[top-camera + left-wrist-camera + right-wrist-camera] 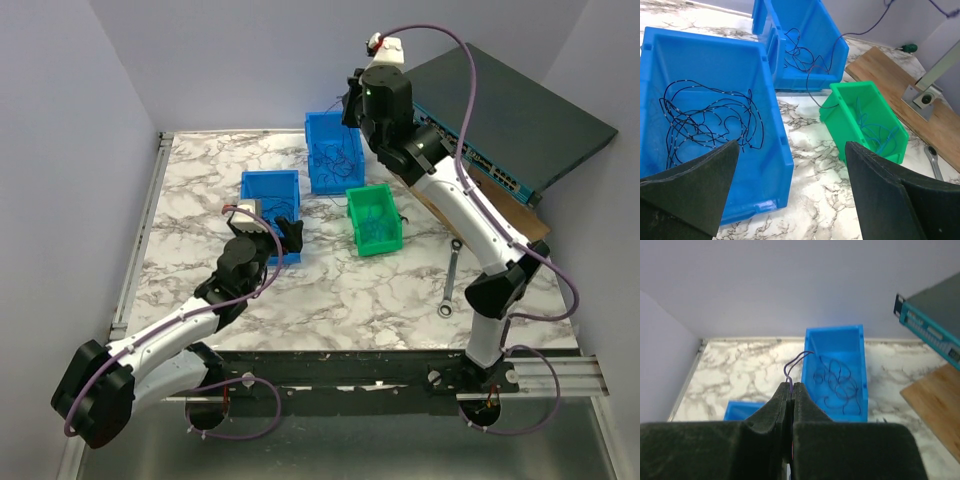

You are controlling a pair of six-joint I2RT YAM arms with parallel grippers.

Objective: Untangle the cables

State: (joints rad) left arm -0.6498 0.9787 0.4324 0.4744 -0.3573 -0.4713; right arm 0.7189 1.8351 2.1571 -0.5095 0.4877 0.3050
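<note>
Cable (pixel 786 371) pinched in right jaws above blue bin (pixel 835 340) (green bin (pixel 835 122) beside).

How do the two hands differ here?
The left hand is open and empty; the right hand is shut on a thin purple cable. The left hand sits low by the near blue bin; the right hand is raised above the far blue bin. Both have black fingers.

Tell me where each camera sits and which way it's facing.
Top: above and behind, looking down at the table; left arm and right arm show.
Left wrist: low by the near blue bin, facing the green bin; open left gripper at bottom.
Right wrist: raised high, looking down into the far blue bin; right gripper shut on a cable.
Shared: both wrists see the far blue bin.
</note>
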